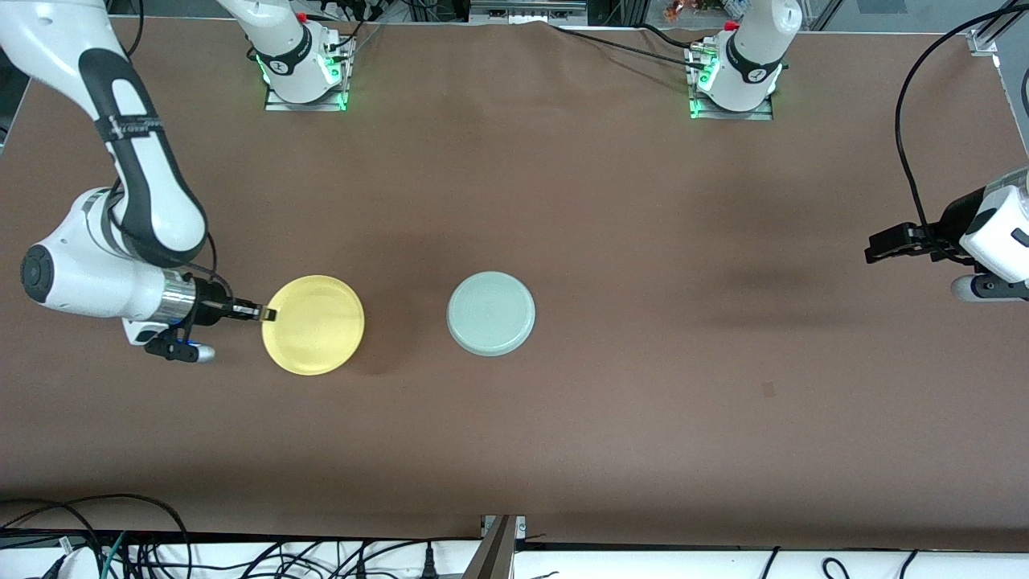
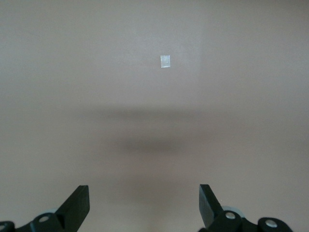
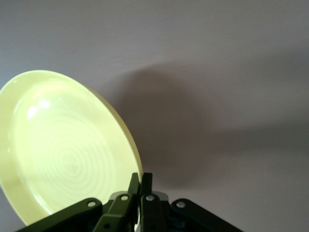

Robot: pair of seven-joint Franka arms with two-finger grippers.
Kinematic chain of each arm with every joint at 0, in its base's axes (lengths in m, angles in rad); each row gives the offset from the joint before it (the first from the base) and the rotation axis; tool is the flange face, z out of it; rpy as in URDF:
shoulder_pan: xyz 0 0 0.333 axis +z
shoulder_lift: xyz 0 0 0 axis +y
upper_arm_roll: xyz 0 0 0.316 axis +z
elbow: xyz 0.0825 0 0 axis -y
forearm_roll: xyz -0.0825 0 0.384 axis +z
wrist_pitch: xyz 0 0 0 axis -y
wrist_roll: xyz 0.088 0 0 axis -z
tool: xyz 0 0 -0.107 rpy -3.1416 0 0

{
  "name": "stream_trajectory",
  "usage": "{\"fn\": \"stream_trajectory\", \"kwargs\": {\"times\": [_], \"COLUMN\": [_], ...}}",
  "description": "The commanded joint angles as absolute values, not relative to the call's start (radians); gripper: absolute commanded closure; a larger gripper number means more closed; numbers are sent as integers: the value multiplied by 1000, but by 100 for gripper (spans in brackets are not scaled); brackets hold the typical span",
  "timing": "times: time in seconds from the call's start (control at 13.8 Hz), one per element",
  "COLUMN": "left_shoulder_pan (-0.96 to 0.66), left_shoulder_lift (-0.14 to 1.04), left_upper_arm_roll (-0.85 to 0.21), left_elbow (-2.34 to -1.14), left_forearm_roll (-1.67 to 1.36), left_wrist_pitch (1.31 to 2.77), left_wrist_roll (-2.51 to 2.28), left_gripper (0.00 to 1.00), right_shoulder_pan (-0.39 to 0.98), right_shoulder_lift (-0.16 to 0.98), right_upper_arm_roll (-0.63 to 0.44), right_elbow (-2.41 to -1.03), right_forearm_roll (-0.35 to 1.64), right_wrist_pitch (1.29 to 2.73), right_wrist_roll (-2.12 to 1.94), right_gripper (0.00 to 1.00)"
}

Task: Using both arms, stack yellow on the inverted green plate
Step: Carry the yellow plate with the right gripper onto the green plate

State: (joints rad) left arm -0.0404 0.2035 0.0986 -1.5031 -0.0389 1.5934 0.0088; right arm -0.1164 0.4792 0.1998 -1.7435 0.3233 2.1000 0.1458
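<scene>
The yellow plate point(image 1: 313, 324) is toward the right arm's end of the table, with its hollow side up. My right gripper point(image 1: 267, 314) is shut on the rim at the plate's edge. In the right wrist view the fingers pinch that rim point(image 3: 143, 176), and the yellow plate point(image 3: 63, 154) casts a dark shadow on the table. The pale green plate point(image 1: 491, 313) lies upside down beside it at mid-table, apart from it. My left gripper point(image 1: 872, 245) waits open over the left arm's end of the table, with nothing between its fingertips point(image 2: 144, 193).
The brown table point(image 1: 643, 241) carries a small square patch of tape point(image 1: 768, 390), which also shows under the left gripper as a pale tape square point(image 2: 165, 61). Both arm bases point(image 1: 304, 72) stand along the table's edge farthest from the camera. Cables run along the near edge.
</scene>
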Motion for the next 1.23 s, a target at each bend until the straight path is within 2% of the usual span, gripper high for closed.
{"fn": "stream_trajectory", "kwargs": {"times": [0.0, 0.22, 0.43, 0.65, 0.87, 1.16], "left_shoulder_pan": [-44, -45, -40, -44, -35, -40], "left_shoulder_lift": [213, 213, 213, 213, 215, 221], "left_upper_arm_roll": [100, 100, 100, 100, 100, 100], "left_elbow": [-1480, -1480, -1480, -1480, -1480, -1482], "left_forearm_roll": [-54, -55, -55, -54, -57, -58], "left_wrist_pitch": [1591, 1591, 1591, 1591, 1591, 1591], "left_wrist_roll": [23, 25, 34, 35, 37, 32], "left_gripper": [0, 0, 0, 0, 0, 0], "right_shoulder_pan": [4, 159, 270, 317, 321, 353], "right_shoulder_lift": [491, 515, 561, 595, 595, 591], "right_upper_arm_roll": [210, 210, 209, 206, 206, 204], "right_elbow": [-1695, -1669, -1674, -1698, -1788, -1825], "right_forearm_roll": [330, 327, 325, 319, 310, 311], "right_wrist_pitch": [2086, 2176, 2313, 2378, 2468, 2480], "right_wrist_roll": [386, 646, 715, 713, 701, 710], "right_gripper": [100, 100, 100, 100, 100, 100]}}
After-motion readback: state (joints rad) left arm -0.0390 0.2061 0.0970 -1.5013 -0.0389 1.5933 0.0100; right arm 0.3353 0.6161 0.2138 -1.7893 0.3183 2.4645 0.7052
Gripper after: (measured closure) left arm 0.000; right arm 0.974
